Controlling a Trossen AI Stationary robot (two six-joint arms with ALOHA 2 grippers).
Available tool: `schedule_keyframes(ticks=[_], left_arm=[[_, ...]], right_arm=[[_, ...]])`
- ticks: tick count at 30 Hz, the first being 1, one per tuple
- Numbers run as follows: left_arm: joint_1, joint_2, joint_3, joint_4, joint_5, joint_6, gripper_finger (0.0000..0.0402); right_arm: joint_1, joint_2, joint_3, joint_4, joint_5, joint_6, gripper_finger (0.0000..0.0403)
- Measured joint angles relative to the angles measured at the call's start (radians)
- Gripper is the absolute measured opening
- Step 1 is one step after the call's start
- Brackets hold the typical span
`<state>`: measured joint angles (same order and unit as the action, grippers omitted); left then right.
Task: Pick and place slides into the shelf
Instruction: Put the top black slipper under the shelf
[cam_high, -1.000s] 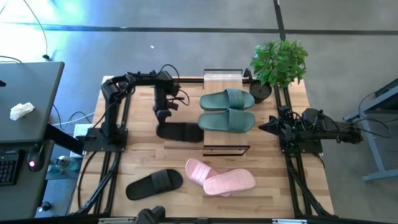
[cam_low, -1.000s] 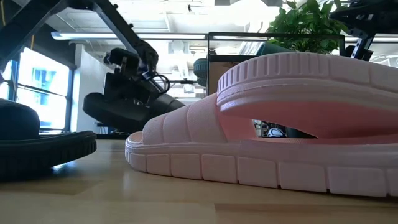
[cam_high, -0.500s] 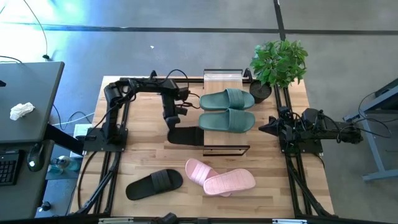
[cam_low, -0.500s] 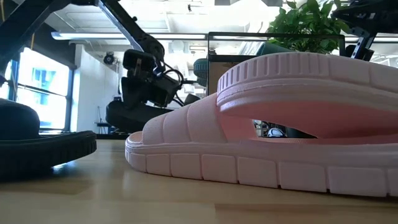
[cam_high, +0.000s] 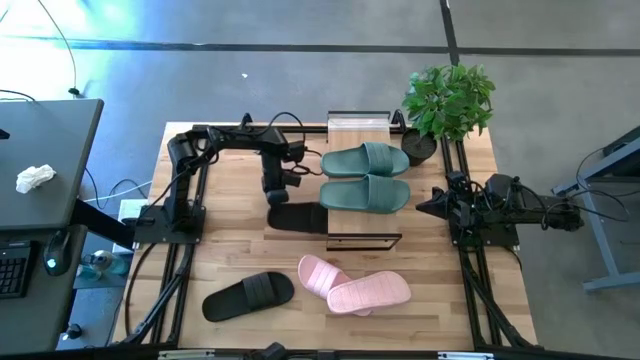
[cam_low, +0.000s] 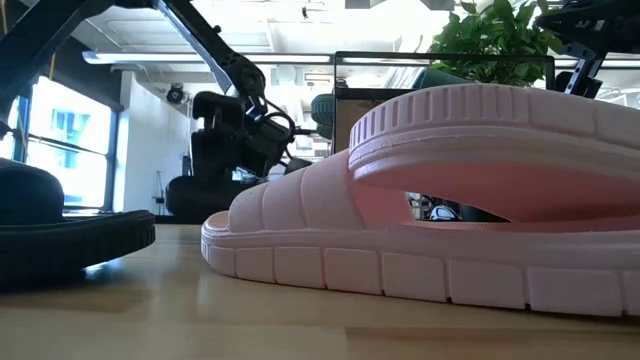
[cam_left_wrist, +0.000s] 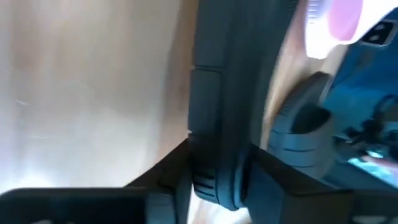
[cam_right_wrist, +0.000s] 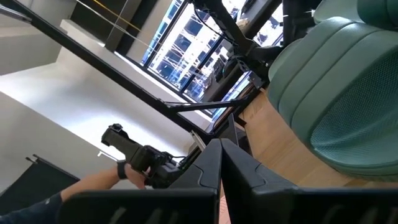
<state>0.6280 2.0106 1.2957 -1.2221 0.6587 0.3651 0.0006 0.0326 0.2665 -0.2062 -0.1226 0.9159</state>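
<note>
Two sage green slides (cam_high: 365, 177) lie side by side on the shelf's top board (cam_high: 358, 126). One black slide (cam_high: 300, 217) lies on the table with its right end under that board, and my left gripper (cam_high: 274, 196) is opening at its left end. The other black slide (cam_high: 248, 296) and the pink pair (cam_high: 355, 286) lie near the table's front edge; one pink slide (cam_low: 430, 200) fills the low view. My right gripper (cam_high: 420, 205) waits shut at the table's right side, touching nothing. My left gripper is loosening its two fingers around the black slide's rim (cam_left_wrist: 214, 124), at the end toward the table's left. The fingers slant down from the table's far side. The slide lies low on the table, its other end under the shelf's top board.
A potted plant (cam_high: 448, 100) stands at the far right corner beside the shelf. A grey desk (cam_high: 45, 160) stands off the table's left. A person's hand with a black device (cam_right_wrist: 134, 163) shows beyond the table. Bare wood lies between the shelf and the front slides.
My left gripper has carried the black slide toward the table's right, up to the shelf, and lowered it. The slide, first raised and tilted, now lies low with its right end under the shelf's top board. In the last half second it has stayed still.
</note>
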Motion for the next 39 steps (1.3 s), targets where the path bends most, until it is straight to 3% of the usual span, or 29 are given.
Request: schedule_keyframes(ticks=[12,18,26,39], left_arm=[[0.000,0.000,0.000,0.094,-0.049,0.031,0.0227],[-0.003,0.000,0.000,0.174,-0.139,0.044,0.0249],[-0.049,0.000,0.000,0.271,-0.179,0.099,0.0199],[-0.069,-0.002,0.000,0.287,-0.245,0.169,0.0065]], right_arm=[[0.000,0.000,0.000,0.000,0.002,-0.024,0.0001],[0.000,0.000,0.000,0.000,0.002,-0.026,0.0001],[0.000,0.000,0.000,-0.002,0.001,-0.026,0.0001],[0.000,0.000,0.000,-0.039,0.000,-0.026,0.0001]])
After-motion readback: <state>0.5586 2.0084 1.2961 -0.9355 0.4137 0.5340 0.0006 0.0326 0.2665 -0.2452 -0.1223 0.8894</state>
